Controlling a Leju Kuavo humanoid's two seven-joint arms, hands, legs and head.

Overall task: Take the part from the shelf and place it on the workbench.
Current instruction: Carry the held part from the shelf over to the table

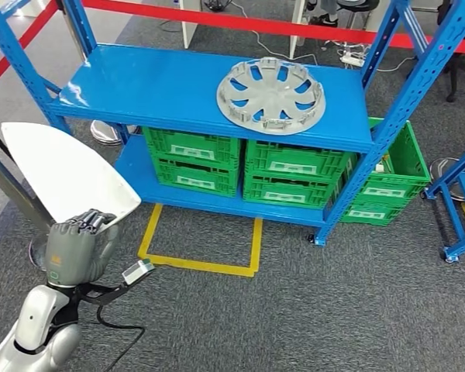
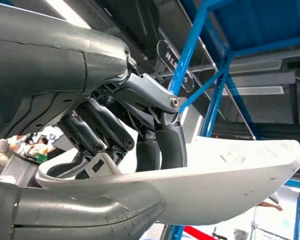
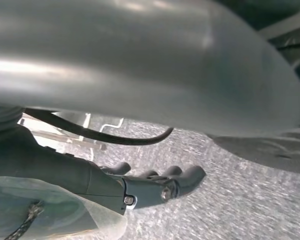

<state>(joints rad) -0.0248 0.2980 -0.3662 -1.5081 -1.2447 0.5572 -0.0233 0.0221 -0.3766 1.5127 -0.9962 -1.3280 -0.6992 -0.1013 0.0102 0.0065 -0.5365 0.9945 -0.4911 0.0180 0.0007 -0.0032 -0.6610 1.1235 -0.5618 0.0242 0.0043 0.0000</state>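
The part, a white curved panel (image 1: pixel 60 174), is held up at the left in the head view, in front of the blue shelf (image 1: pixel 160 85). My left hand (image 1: pixel 78 248) grips the panel's near edge from below. In the left wrist view the dark fingers (image 2: pixel 167 145) curl over the white panel (image 2: pixel 224 180) while the thumb presses under it. My right hand (image 3: pixel 156 185) hangs over grey carpet, its fingers stretched out and holding nothing.
A grey wheel cover (image 1: pixel 271 94) lies on the shelf's top board. Green crates (image 1: pixel 195 159) fill the lower level. Yellow floor tape (image 1: pixel 207 263) marks a box before the shelf. Red barrier tape (image 1: pixel 248 23) runs behind. Another blue rack (image 1: pixel 461 201) stands at right.
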